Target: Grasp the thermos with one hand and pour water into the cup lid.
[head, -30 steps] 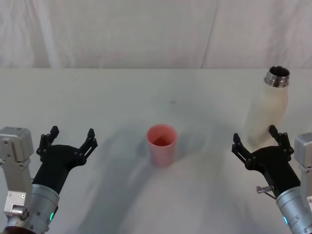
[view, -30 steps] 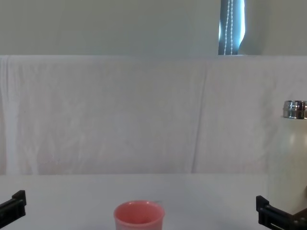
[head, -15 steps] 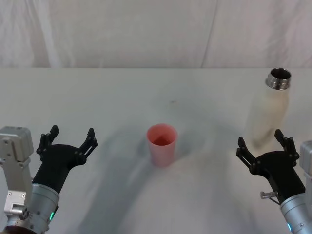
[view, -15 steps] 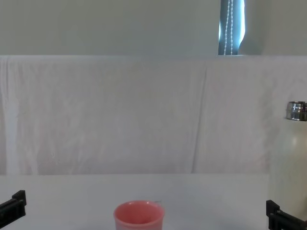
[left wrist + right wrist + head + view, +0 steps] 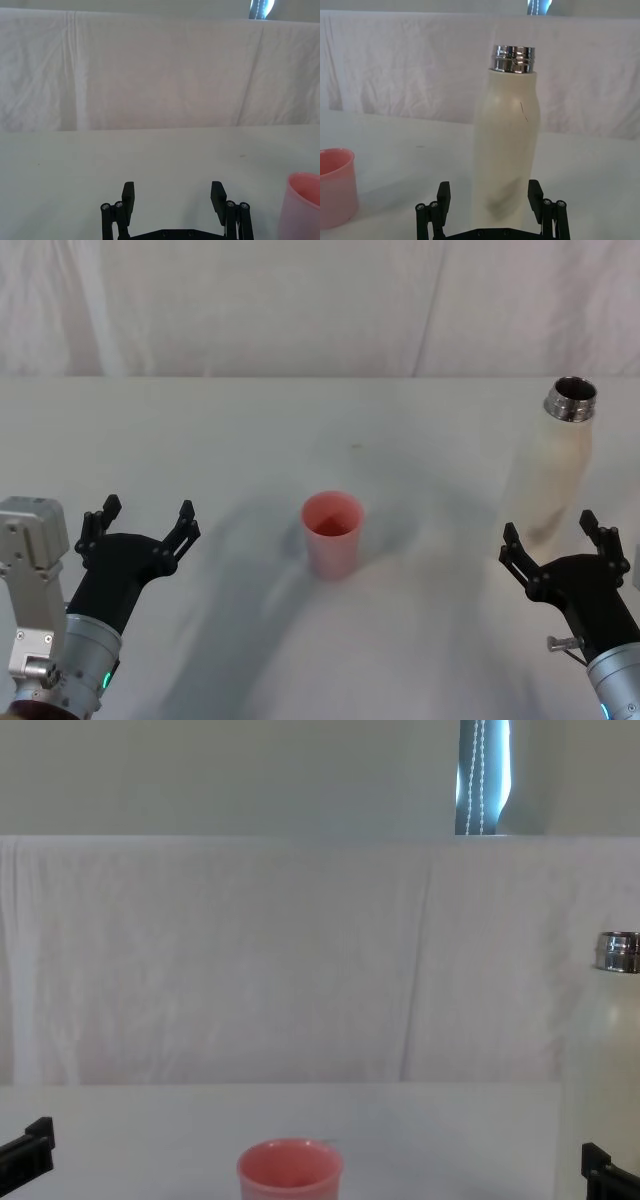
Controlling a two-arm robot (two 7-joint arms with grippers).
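Facing the upright thermos (image 5: 553, 475), the right pincer (image 5: 558, 545) gapes wide; an off-centre approach could topple it toward the cup lid (image 5: 332, 536).

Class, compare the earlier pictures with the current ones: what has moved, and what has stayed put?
The right gripper, open, has slid to the robot's right and drawn back a little, now lined up just in front of the thermos without touching it. The thermos, the cup lid and the open left gripper stayed put.
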